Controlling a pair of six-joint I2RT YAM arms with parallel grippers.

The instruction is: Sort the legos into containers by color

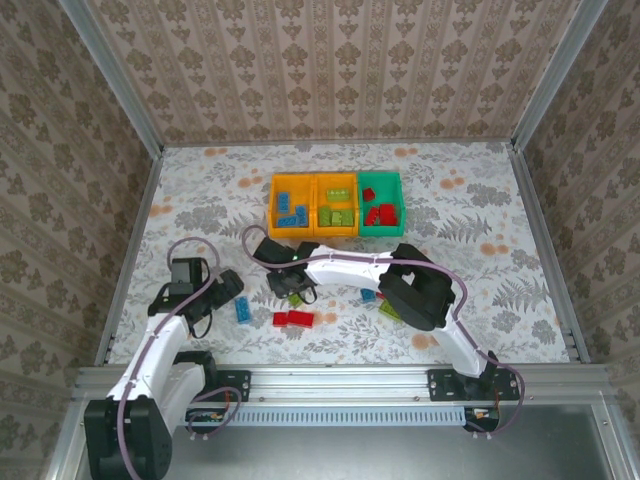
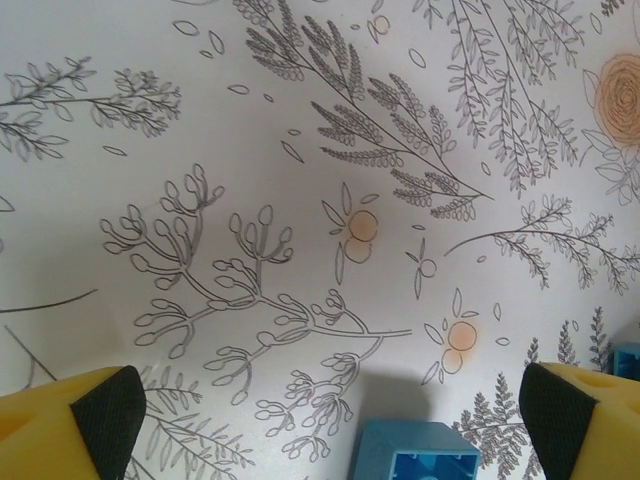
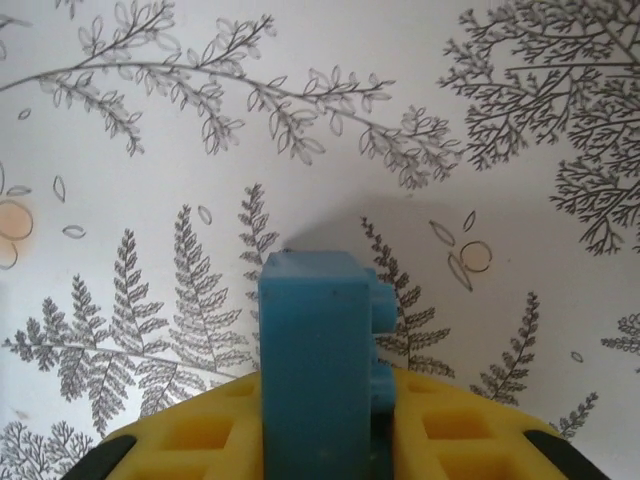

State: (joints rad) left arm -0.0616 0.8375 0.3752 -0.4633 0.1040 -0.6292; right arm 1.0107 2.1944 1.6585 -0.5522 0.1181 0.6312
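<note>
The right fingers [image 3: 200,440] are clenched on a blue brick [image 3: 320,350] that stands on end between them, just above the surface [image 3: 300,120]. Its lower part is cut off by the bottom of the wrist view, and only two studs show on its right side. From above, the right wrist [image 1: 290,283] is a dark lump left of the surface's middle, and the fingertips under it cannot be made out.

The left fingers [image 2: 100,415] are released and spread wide with nothing between them. A second blue brick [image 2: 415,452] lies on the surface ahead of them, cropped by the bottom edge. A blue sliver [image 2: 628,358] at the right edge is too cropped to identify.

Near the near edge, a lime green brick [image 1: 390,310] is half covered by the right forearm, with a small blue piece [image 1: 368,295] just beside it. A red pair [image 1: 293,319] and a loose blue brick [image 1: 245,311] lie in the open.

Three bins stand touching in a row toward the middle of the far edge. The left orange-yellow bin [image 1: 292,233] holds blue bricks, the middle orange-yellow bin [image 1: 337,233] holds lime green ones, and the green bin [image 1: 381,231] holds red. The bricks overlap, so their count is unclear.

The surface is white, printed with grey ferns and orange blossoms. Beige damask walls [image 1: 330,70] close three sides, metal posts [image 1: 110,75] run up to the far corners, and a metal rail [image 1: 340,378] lines the near edge.
</note>
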